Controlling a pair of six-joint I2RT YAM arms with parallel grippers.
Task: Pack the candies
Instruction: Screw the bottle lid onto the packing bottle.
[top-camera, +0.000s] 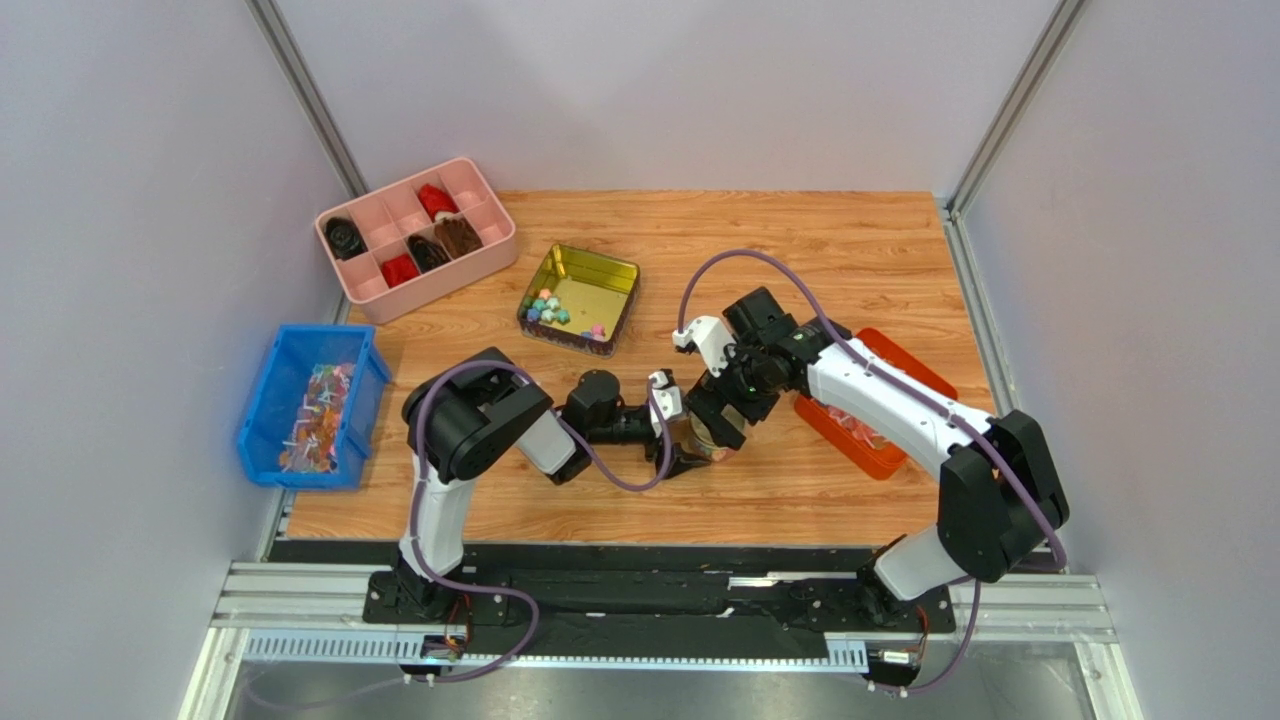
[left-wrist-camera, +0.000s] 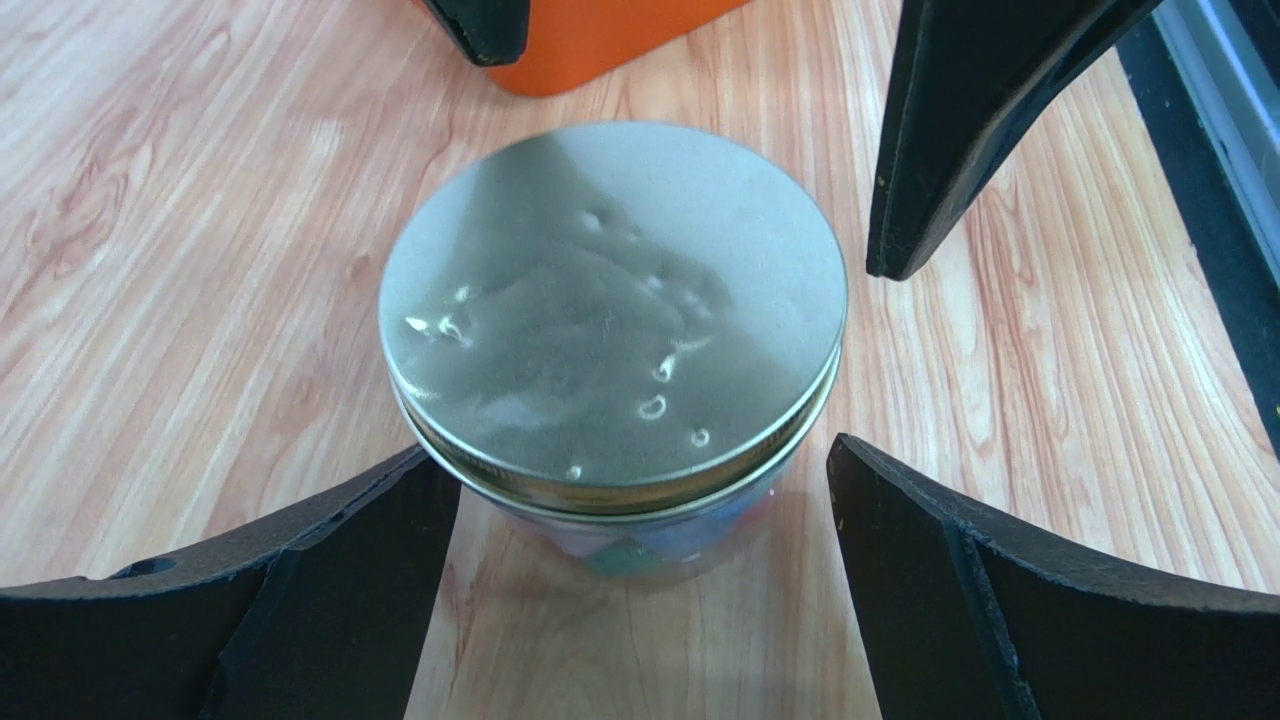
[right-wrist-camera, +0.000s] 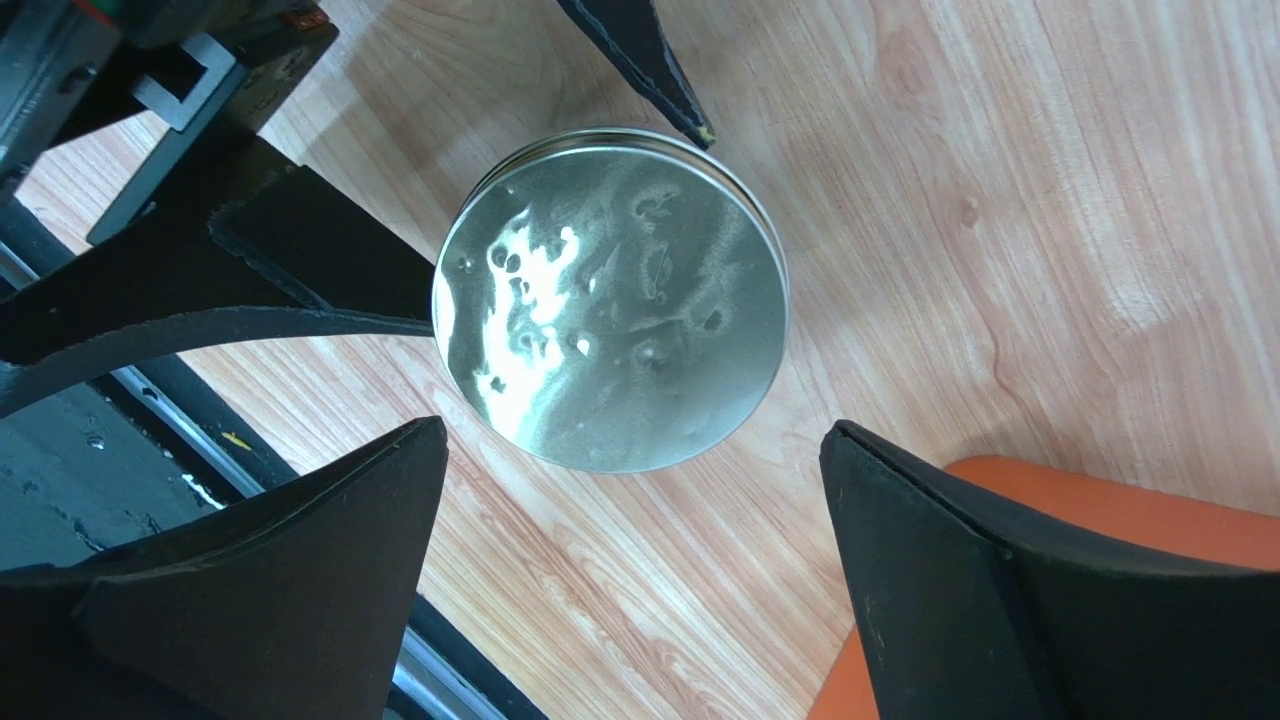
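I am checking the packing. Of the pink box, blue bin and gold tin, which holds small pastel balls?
The gold tin; the pink box holds dark pieces, the blue bin wrapped sweets.

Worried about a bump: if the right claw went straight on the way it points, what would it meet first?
Probably the silver jar lid: it lies ahead between the right claw's open jaws, though depth is unclear.

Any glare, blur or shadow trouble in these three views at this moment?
Left wrist: the lid shows a soft grey sheen with a few bright specks, no blow-out. Right wrist: harsher glare, white patches on the lid's left half. Top external: even light, sharp, and the candies in the gold tin are small but can be made out singly.
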